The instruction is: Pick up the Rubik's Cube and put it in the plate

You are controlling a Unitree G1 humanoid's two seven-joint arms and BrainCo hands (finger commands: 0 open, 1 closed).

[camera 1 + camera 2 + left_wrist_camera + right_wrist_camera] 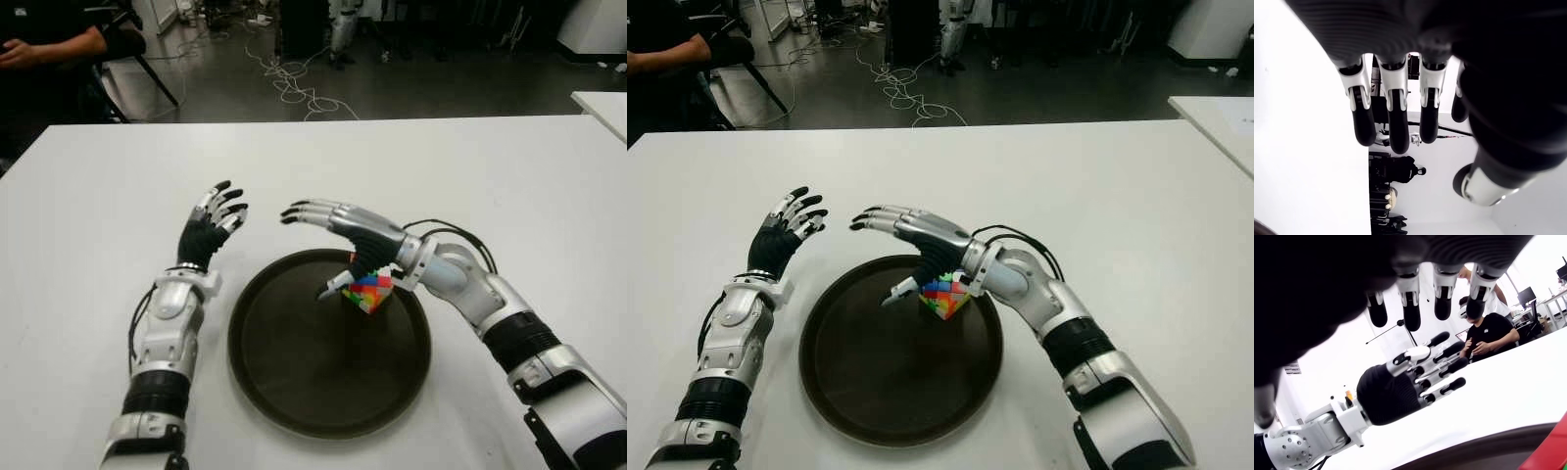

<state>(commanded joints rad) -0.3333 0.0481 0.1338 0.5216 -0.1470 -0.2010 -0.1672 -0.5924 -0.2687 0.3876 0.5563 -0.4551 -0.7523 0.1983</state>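
White desk (490, 166) carries a dark plate (294, 392) near its front edge, with the cube (368, 290) tilted inside the plate's far rim. Right hand (338, 240) hovers over the cube, fingers spread, holding nothing. Left hand (211, 230) shows open beside the plate's left.

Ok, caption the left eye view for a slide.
Right hand open above the Rubik's Cube in the plate; left hand beside.

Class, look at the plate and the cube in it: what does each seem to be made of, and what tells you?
Plate: probably dark plastic or metal, matt with faint sheen on its raised rim. Cube: likely plastic, bright glossy coloured tiles.
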